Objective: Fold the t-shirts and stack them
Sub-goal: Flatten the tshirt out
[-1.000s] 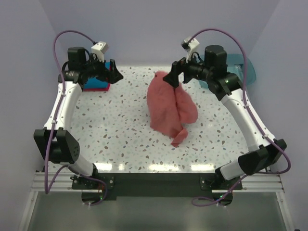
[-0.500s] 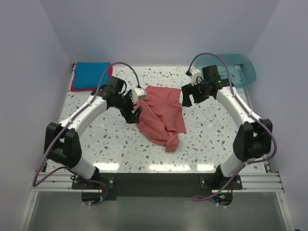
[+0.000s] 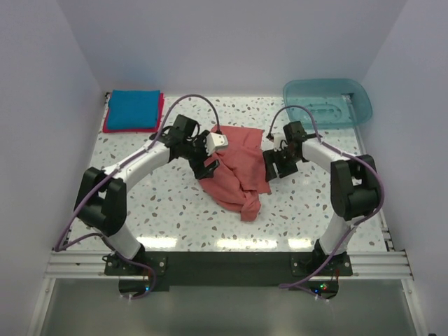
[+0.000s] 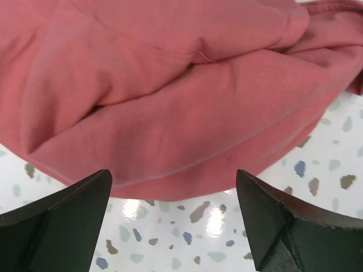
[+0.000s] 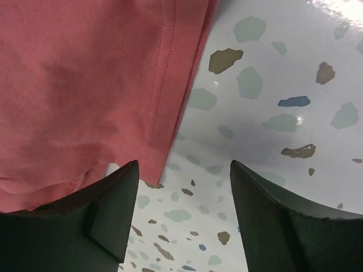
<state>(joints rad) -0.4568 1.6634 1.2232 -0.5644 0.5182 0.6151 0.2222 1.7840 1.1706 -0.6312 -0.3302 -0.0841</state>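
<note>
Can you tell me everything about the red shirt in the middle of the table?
The salmon-red t-shirt is soft plain cloth, crumpled in loose folds, not neatly folded. It lies on the speckled table, one end trailing toward the near edge. A stitched hem runs along its right side. The left gripper and right gripper, both open, flank it; neither grips it.

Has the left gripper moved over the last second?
Yes. The left gripper has swung right and nearer, away from the blue t-shirt in the far-left corner, to the left edge of the salmon-red t-shirt.
</note>
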